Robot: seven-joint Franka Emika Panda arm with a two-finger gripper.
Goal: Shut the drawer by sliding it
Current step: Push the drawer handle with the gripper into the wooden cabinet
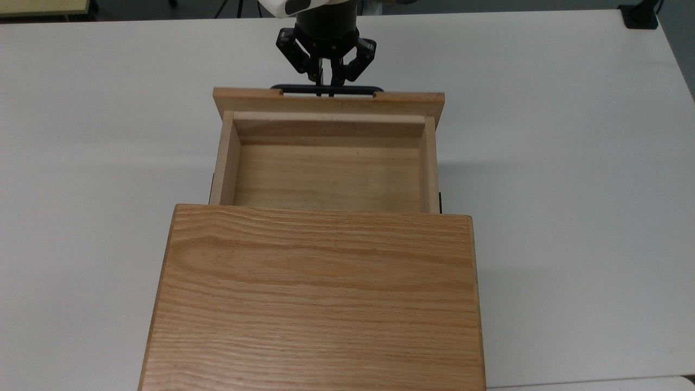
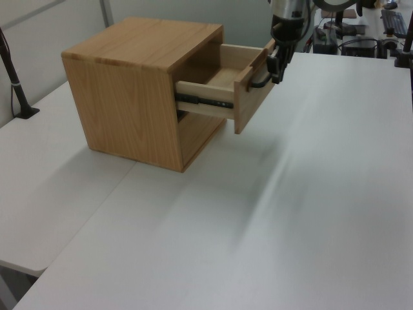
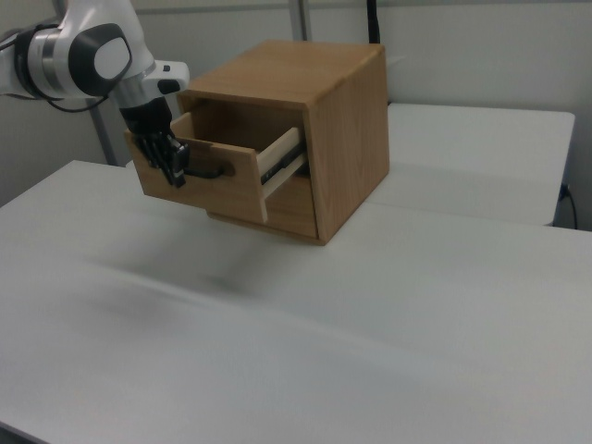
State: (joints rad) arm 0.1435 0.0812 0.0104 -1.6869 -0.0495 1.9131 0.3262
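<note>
The drawer [image 1: 326, 179] is a light oak tray that sticks partly out of the oak cabinet [image 1: 320, 298], and it is empty. Its wide front panel [image 1: 380, 101] carries a thin black bar handle [image 1: 355, 88]. My gripper [image 1: 326, 92] is shut, with its black fingertips pressed against the middle of the handle from the front. In the left view the gripper [image 2: 276, 71] touches the handle [image 2: 259, 82] on the front panel [image 2: 253, 100]. In the right view the gripper [image 3: 175, 174] sits at the panel's left end, on the handle [image 3: 218, 171].
The cabinet [image 2: 129, 97] stands on a white table [image 1: 570, 190] with open surface on both sides and in front of the drawer. A black metal slide rail [image 2: 200, 101] shows along the drawer's side. A black stand [image 2: 16, 84] rises at the left view's left edge.
</note>
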